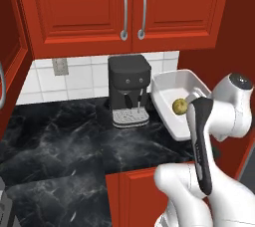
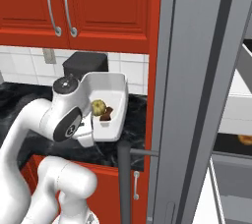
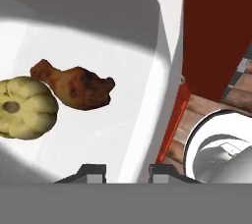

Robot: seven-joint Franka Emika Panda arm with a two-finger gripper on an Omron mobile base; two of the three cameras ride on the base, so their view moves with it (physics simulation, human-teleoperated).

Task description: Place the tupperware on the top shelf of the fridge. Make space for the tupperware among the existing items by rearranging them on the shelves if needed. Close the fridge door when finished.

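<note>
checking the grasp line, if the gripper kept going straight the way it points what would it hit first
Most likely the tupperware: its white side wall runs up between the two fingertips of the gripper, which looks shut on that rim. The drumstick and yellow squash lie off to one side.

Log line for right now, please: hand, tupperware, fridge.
hand: shut on tupperware rim | tupperware: tilted, above counter, holds drumstick and yellowish round food | fridge: door open

Tupperware (image 1: 172, 87) near corner behind arm (image 1: 201, 141)
</note>
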